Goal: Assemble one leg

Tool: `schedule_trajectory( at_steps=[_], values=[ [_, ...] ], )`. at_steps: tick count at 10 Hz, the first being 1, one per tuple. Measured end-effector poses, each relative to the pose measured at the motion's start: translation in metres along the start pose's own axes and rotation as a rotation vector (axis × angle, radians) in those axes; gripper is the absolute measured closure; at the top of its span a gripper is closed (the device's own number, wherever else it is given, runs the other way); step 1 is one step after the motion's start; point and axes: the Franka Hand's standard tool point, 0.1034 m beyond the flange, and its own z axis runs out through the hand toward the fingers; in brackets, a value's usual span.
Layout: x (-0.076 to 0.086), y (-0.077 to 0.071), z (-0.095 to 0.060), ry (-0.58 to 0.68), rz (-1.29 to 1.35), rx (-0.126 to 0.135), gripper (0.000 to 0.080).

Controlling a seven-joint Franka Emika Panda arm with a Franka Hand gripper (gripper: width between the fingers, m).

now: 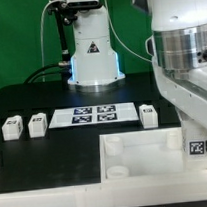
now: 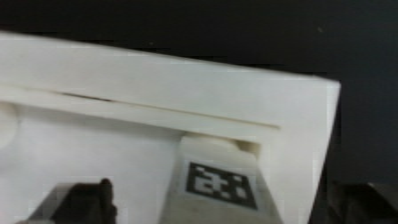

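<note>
The arm stood low over the near corner of the big white tray at the exterior view's right, its bulk hiding most of what went on beneath. A tagged leg showed just under the wrist there, hard against the tray's rim. In the wrist view the same leg stood between the two dark fingers, with the tray's raised wall directly behind it. The gripper looked open around the leg, though the blur made it hard to say whether the pads actually touched it, so I could not tell for sure.

Three more legs waited well apart on the black table: two at the exterior view's left of the marker board, and one just beside its other end.

To my eye the step was seating this leg in a corner socket. Doing it well meant keeping the post upright and squared to the tray wall, centring it over the socket before pressing, and going down slowly. A tilted post would likely jam on the rim or shove the tray sideways.
</note>
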Motion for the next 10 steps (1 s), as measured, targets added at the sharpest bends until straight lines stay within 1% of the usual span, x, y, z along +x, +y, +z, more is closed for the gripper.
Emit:
schedule_trajectory(
  at_steps=[1,2,3,5,6,7,8,9,10],
  values=[
    [0.0008,-0.0005,-0.0028,0.009,-0.156,0.014,0.0157],
    [0.0011,0.0021,-0.0032,0.016,-0.262,0.023,0.0157],
    [0.0016,0.0026,-0.002,0.016,-0.296,0.02,0.0151],
    [0.0027,0.0025,-0.0023,0.02,-0.538,0.018,0.015],
    [0.0021,-0.0011,-0.0101,0.034,-0.709,0.009,0.015],
    [0.0007,-0.0022,-0.0116,0.063,-0.921,-0.002,0.015],
    [0.0006,-0.0021,-0.0096,0.078,-1.085,-0.017,0.015],
    [0.0022,-0.0025,-0.0082,0.084,-1.137,-0.017,0.015],
    [0.0021,-0.0025,-0.0082,0.083,-1.118,-0.016,0.0177]
  ],
)
